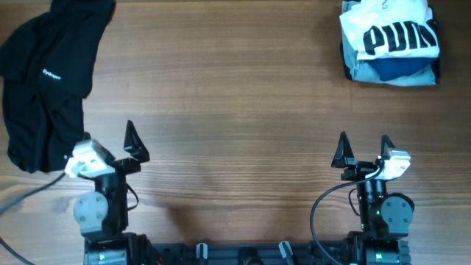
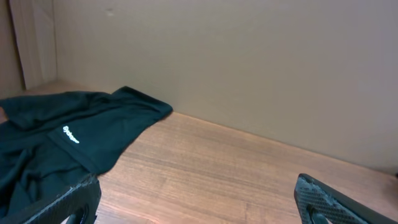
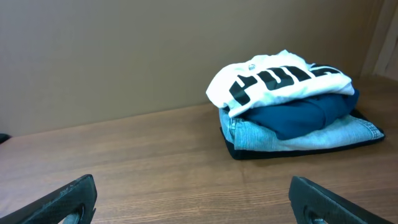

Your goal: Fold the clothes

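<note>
A black garment (image 1: 48,81) with small white text lies crumpled at the far left of the table; it also shows in the left wrist view (image 2: 62,143). A folded white T-shirt with black PUMA lettering (image 1: 388,33) tops a stack at the far right, also in the right wrist view (image 3: 280,78). My left gripper (image 1: 110,143) is open and empty, beside the black garment's near edge. In its wrist view (image 2: 199,199) the left finger touches or overlaps the cloth. My right gripper (image 1: 363,149) is open and empty, well short of the stack; in its wrist view (image 3: 193,199) only bare wood lies between the fingers.
Under the white T-shirt lie a folded dark blue garment (image 3: 305,112) and light blue jeans (image 3: 311,137) on a dark bottom layer. A plain wall (image 2: 249,62) backs the wooden table (image 1: 235,96). A grey cable (image 1: 29,195) trails at the near left.
</note>
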{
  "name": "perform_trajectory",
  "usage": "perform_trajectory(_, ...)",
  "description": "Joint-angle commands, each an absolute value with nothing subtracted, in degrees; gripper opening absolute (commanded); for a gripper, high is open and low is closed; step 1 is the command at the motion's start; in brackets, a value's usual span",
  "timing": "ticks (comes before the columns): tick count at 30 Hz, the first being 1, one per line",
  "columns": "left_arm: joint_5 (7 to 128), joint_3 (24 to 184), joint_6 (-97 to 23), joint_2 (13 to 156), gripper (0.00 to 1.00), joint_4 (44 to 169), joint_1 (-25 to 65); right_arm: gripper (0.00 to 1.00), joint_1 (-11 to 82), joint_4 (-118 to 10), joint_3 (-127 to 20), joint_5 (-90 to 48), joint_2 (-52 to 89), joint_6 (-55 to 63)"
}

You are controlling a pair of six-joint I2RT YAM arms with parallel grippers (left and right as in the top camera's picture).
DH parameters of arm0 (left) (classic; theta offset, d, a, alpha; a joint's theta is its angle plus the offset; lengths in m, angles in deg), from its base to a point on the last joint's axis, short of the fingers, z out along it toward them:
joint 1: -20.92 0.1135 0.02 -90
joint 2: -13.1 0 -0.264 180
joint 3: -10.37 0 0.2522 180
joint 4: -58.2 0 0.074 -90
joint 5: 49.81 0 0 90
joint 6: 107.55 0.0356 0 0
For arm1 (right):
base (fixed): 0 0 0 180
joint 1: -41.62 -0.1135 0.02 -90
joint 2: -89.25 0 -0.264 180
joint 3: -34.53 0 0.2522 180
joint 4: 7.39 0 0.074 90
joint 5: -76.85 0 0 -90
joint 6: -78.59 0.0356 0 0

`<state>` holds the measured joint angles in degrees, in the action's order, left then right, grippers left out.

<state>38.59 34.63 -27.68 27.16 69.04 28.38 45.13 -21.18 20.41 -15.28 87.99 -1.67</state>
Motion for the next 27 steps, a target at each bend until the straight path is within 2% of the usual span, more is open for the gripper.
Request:
perform_trajectory(1, 38.89, 31.26, -26.98, 21.44, 1.0, 67.93, 28.17, 1.0, 44.95, -21.01, 20.48, -16.02, 88.32, -2.39)
perform_trajectory(8, 38.72, 24.44, -27.0, 13.26, 1.0, 67.27, 28.17, 1.0, 44.95, -21.01, 20.48, -16.02, 88.32, -2.39)
perform_trajectory(11, 38.69, 24.44, -26.98, 13.26, 1.0, 69.07, 28.17, 1.0, 44.95, -21.01, 20.48, -16.02, 88.32, -2.39)
perform_trajectory(14, 40.22, 24.44, -26.94, 13.26, 1.0, 76.41, 28.17, 1.0, 44.95, -21.01, 20.48, -16.02, 88.32, -2.39)
perform_trajectory(27, 40.18, 24.44, -26.98, 13.48, 1.0, 76.19, 28.17, 1.0, 44.95, -21.01, 20.48, -16.02, 88.32, -2.37)
